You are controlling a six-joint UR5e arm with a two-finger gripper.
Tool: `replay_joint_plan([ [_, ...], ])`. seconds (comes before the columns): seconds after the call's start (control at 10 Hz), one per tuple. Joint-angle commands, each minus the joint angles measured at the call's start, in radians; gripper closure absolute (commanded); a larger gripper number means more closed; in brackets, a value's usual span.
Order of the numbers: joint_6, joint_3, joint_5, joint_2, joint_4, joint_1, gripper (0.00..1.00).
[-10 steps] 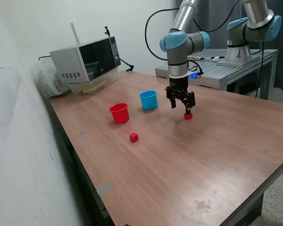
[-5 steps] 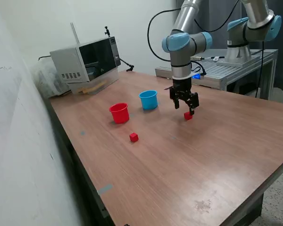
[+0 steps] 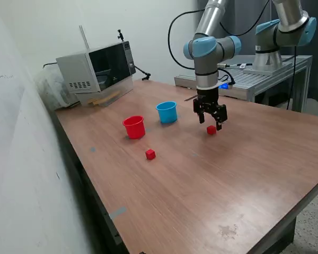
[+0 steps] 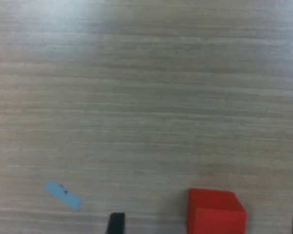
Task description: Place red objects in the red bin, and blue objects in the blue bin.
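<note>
One red cube (image 3: 211,130) lies on the wooden table (image 3: 244,174), directly under my gripper (image 3: 212,121). The gripper hangs just above it, open. The wrist view shows this red cube (image 4: 216,212) between two dark fingertips (image 4: 116,223) spread wide and touching nothing. A second red cube (image 3: 150,154) sits nearer the front, toward the exterior view's left. The red bin (image 3: 134,127) and the blue bin (image 3: 167,112) stand upright side by side further back. No blue cubes are in view.
A microwave (image 3: 95,66) stands at the table's back corner on the exterior view's left. A second robot arm (image 3: 286,32) is mounted on a metal bench behind the table. A small blue tape scrap (image 4: 62,194) lies on the wood near the cube.
The gripper has shifted toward the exterior view's right. The cubes and cups have not moved.
</note>
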Motion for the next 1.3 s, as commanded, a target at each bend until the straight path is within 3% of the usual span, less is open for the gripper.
replay_joint_plan([
  [0.0, 0.000, -0.005, 0.003, 0.008, -0.002, 0.007, 1.00],
  [0.5, -0.009, -0.010, 0.003, 0.005, 0.005, 0.007, 1.00],
  [0.9, -0.018, -0.011, 0.003, -0.255, 0.109, 0.009, 1.00],
  [1.2, -0.051, -0.106, -0.003, -0.263, 0.144, -0.020, 1.00],
])
